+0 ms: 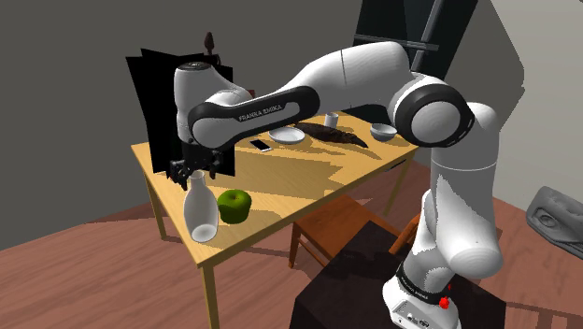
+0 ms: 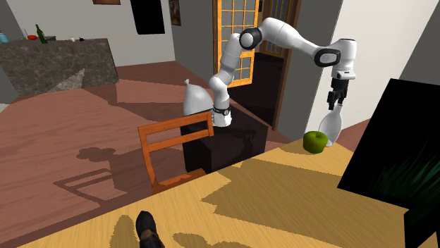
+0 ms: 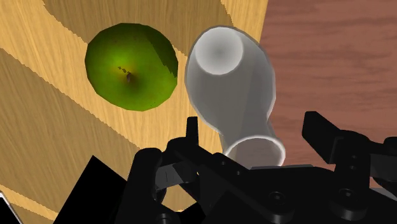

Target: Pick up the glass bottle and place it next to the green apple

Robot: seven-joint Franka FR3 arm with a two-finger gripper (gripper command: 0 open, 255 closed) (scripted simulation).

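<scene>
Shoulder view: the bottle (image 1: 199, 217) is seen upright on the table (image 1: 308, 173), lower left of centre, just beside the apple (image 1: 234, 205). The gripper (image 1: 198, 171) is placed over its neck, fingers (image 3: 318, 130) spread, with the neck between them untouched. A bowl (image 1: 383, 131) is set at upper right.
</scene>
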